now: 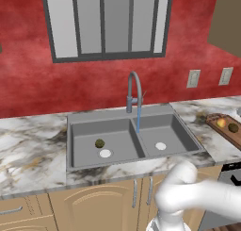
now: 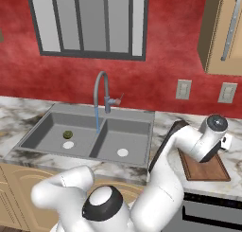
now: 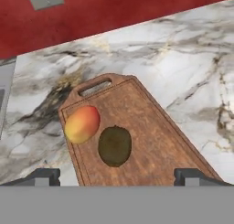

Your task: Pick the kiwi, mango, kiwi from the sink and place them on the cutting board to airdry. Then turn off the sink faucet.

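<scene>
On the reddish-brown cutting board [image 3: 151,141] lie the orange mango [image 3: 82,124] and a dark kiwi [image 3: 114,145], side by side near its handle end. My gripper [image 3: 117,177] hovers open above them, holding nothing. Mango [image 1: 221,123] and kiwi [image 1: 233,127] also show on the board [image 1: 222,131] at the counter's right. The other kiwi [image 1: 99,143], olive-green, sits in the left basin of the grey sink [image 1: 75,131], just behind the white drain [image 1: 105,153]. The faucet [image 1: 134,91] pours a thin blue stream [image 1: 138,119] by the divider.
Marble counter [image 1: 28,145] surrounds the sink. A red wall with a window [image 1: 106,22] and two outlets [image 2: 183,89] stands behind. An upper cabinet [image 2: 224,27] hangs at the right. My arm's hand [image 2: 210,143] is over the board [image 2: 208,172].
</scene>
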Controlling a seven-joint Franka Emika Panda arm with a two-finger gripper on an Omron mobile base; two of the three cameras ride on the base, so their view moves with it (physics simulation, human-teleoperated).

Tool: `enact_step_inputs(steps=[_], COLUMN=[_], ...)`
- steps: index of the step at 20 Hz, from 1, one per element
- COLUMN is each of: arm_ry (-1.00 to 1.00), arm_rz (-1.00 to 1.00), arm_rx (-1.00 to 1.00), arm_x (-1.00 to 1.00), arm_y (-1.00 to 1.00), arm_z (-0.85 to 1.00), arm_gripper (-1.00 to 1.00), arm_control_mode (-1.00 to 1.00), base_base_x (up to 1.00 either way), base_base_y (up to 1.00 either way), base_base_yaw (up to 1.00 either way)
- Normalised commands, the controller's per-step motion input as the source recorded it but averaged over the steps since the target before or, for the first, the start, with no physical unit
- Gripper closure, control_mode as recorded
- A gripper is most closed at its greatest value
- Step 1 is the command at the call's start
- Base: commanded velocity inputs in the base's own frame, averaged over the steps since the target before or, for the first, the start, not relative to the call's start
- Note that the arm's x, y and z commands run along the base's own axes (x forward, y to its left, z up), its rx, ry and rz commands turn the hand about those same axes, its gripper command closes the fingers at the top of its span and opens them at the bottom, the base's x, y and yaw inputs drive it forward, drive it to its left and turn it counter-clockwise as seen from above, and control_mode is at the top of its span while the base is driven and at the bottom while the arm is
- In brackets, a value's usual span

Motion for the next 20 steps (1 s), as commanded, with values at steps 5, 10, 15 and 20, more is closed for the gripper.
enact_step_inputs(steps=[5, 10, 15, 20], arm_ry=[-0.23, -0.20, -0.06, 0.00], arm_rz=[0.05, 0.04, 0.02, 0.00], arm_rx=[-0.04, -0.07, -0.11, -0.13], arm_x=[-0.68, -0.64, -0.35, -0.28], arm_y=[0.30, 0.42, 0.60, 0.59], arm_z=[0.58, 0.58, 0.38, 0.32], arm_gripper=[-1.00, -1.00, -1.00, -1.00], arm_control_mode=[-1.00, -1.00, -1.00, -1.00], base_base_x=[0.00, 0.00, 0.00, 0.00], base_base_y=[0.00, 0.00, 0.00, 0.00], base_base_yaw=[0.00, 0.00, 0.00, 0.00])
